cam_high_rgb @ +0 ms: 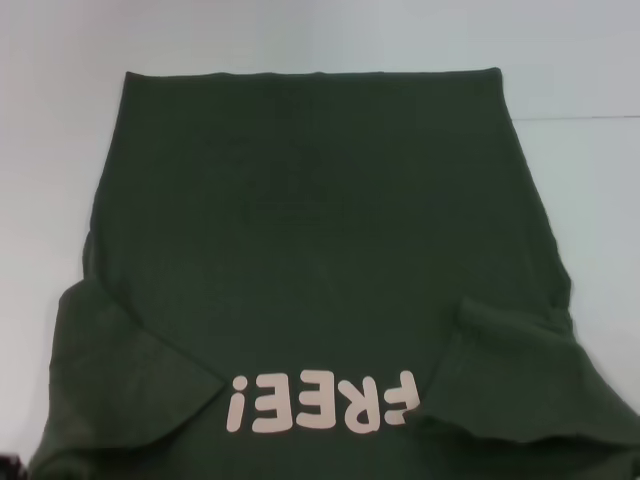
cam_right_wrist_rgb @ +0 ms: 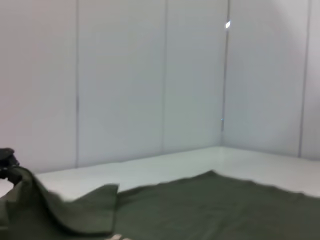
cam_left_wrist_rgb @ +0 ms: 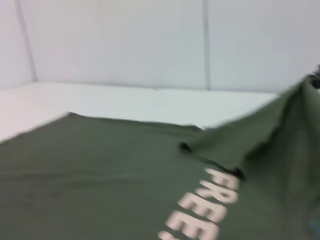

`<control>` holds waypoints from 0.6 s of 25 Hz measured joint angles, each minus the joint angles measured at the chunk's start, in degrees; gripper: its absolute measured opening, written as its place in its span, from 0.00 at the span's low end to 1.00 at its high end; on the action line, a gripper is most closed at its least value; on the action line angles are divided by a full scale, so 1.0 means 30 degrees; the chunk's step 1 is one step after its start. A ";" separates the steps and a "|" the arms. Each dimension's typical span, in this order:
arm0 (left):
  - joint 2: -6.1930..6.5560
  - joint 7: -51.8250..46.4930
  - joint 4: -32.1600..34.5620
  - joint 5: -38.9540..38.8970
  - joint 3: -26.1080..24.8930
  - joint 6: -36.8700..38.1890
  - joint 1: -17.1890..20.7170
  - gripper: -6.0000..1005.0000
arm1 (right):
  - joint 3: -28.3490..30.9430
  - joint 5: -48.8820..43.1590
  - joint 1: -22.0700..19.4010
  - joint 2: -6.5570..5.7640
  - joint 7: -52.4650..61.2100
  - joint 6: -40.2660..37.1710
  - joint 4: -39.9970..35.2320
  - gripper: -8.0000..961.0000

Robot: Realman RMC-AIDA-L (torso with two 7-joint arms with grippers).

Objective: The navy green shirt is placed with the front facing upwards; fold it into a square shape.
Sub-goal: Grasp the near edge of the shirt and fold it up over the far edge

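White tabletop (cam_high_rgb: 580, 200) carries the navy green shirt (cam_high_rgb: 310, 230) spread front up, both sleeves folded inward beside the pale print (cam_high_rgb: 322, 402), while both grippers grasp the cloth.

The navy green shirt (cam_high_rgb: 310, 240) covers most of the white table (cam_high_rgb: 50, 120) — bare strips run along both sides and beyond the far hem. Nothing stands on the cloth; both folded-in sleeves rise a little — low ridges near the robot
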 joint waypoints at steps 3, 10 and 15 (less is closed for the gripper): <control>0.0042 -0.0414 -0.0579 -0.0549 -0.0573 -0.0432 -0.0461 0.03 | 0.0795 0.0000 0.0802 0.0040 0.0540 0.0068 0.0008 0.04; 0.0016 -0.0835 -0.1956 -0.2217 -0.0828 -0.2266 -0.0690 0.03 | 0.2636 0.0038 0.1951 0.0046 0.1458 0.0670 0.0191 0.04; -0.0073 -0.0690 -0.2598 -0.3405 -0.0844 -0.2770 -0.0472 0.03 | 0.3661 0.0080 0.2186 0.0038 0.1483 0.1499 0.0623 0.04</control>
